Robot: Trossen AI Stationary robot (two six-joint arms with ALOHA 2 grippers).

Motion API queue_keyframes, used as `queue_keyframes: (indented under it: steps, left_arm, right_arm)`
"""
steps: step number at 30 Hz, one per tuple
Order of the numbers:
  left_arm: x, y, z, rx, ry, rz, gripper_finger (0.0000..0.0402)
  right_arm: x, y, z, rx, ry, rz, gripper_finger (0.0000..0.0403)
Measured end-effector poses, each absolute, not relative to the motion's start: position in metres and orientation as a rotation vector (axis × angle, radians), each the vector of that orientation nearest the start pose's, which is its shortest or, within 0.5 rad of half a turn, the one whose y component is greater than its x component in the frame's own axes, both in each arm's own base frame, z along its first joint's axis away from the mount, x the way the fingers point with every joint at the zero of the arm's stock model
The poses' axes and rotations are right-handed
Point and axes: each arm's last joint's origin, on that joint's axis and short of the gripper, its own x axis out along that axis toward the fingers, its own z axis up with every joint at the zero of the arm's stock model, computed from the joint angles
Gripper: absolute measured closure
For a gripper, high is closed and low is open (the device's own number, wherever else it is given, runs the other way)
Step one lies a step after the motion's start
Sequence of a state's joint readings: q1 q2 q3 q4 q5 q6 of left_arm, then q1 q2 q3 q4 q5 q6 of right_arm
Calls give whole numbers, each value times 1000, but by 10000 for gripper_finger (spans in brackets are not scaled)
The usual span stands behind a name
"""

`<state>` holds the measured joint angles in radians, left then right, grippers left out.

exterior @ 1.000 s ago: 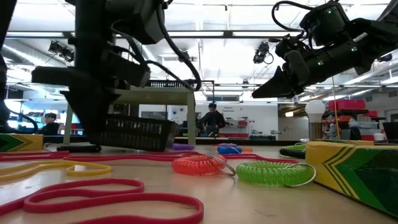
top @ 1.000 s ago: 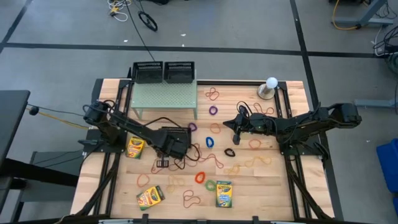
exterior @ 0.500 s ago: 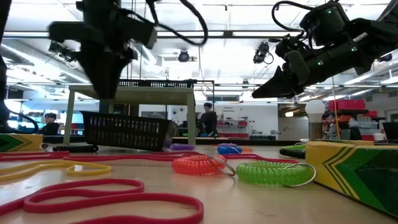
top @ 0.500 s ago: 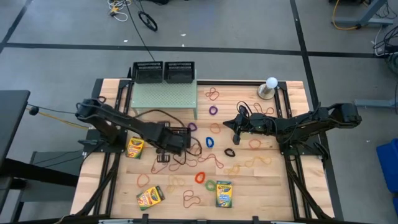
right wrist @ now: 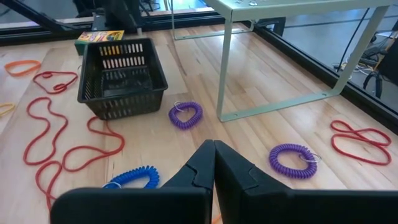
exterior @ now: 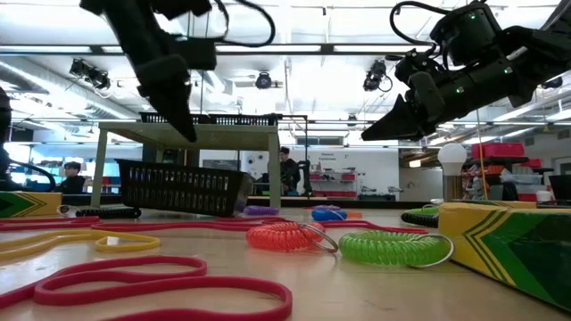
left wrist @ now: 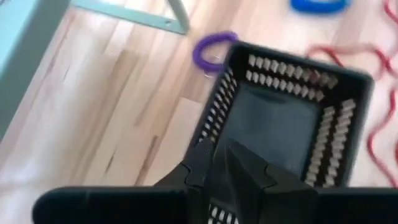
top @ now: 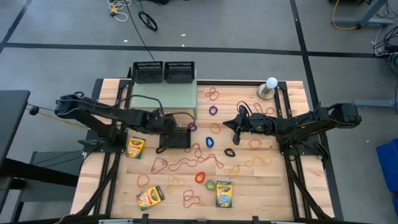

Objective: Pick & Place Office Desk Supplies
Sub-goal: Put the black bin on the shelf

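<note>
A black mesh tray (top: 178, 138) (exterior: 183, 187) (left wrist: 286, 118) stands on its base on the table, in front of the shelf. My left gripper (top: 165, 130) (exterior: 186, 132) (left wrist: 219, 155) is slightly open and hangs in the air just above the tray's left rim, touching nothing. My right gripper (top: 236, 127) (exterior: 385, 125) (right wrist: 214, 155) is shut and hovers over the table's middle right. Three crayon boxes (top: 135, 147) (top: 150, 196) (top: 223, 193) lie flat. Rubber-band loops (top: 186, 163) and coiled bands (exterior: 294, 236) are strewn over the wood.
The pale green shelf (top: 165, 96) stands at the far edge with two more black trays (top: 148, 71) (top: 179, 71) on top of it. A white ball on a stand (top: 271, 82) sits at the far right. A purple coil (right wrist: 185, 115) lies beside the tray.
My left gripper has risen off the black tray and drawn back toward the table's far side, tipping as it went. The tray has stayed on the table. The right arm has kept still.
</note>
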<state>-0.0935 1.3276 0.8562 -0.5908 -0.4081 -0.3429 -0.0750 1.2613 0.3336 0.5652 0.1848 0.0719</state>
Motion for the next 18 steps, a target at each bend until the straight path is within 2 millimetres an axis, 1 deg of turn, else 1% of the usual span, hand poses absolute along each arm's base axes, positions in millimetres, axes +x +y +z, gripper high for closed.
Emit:
queue_keyframes:
  steps: [2, 4, 6, 10, 12, 13, 16, 18]
  left_arm:
    - [255, -13, 220, -80, 892, 396, 360]
    - [263, -18, 225, -119, 813, 290, 368]
    - [268, -21, 228, -157, 783, 217, 376]
    - [273, -25, 229, -87, 799, 170, 379]
    - [276, -27, 234, -99, 783, 147, 380]
    - [276, -28, 233, -120, 797, 139, 381]
    - [274, -29, 222, -135, 897, 137, 377]
    - [272, -30, 215, -127, 957, 138, 365]
  right_arm:
    - [223, -22, 161, 51, 354, -270, 392]
    - [223, -22, 161, 51, 354, -270, 392]
    - [223, -22, 161, 51, 354, -270, 392]
    - [223, -22, 161, 51, 354, -270, 392]
    - [223, -22, 161, 51, 353, -270, 392]
    - [223, -22, 161, 51, 353, -270, 392]
    - [223, -22, 161, 51, 354, -270, 392]
    - [223, -22, 161, 50, 354, -270, 392]
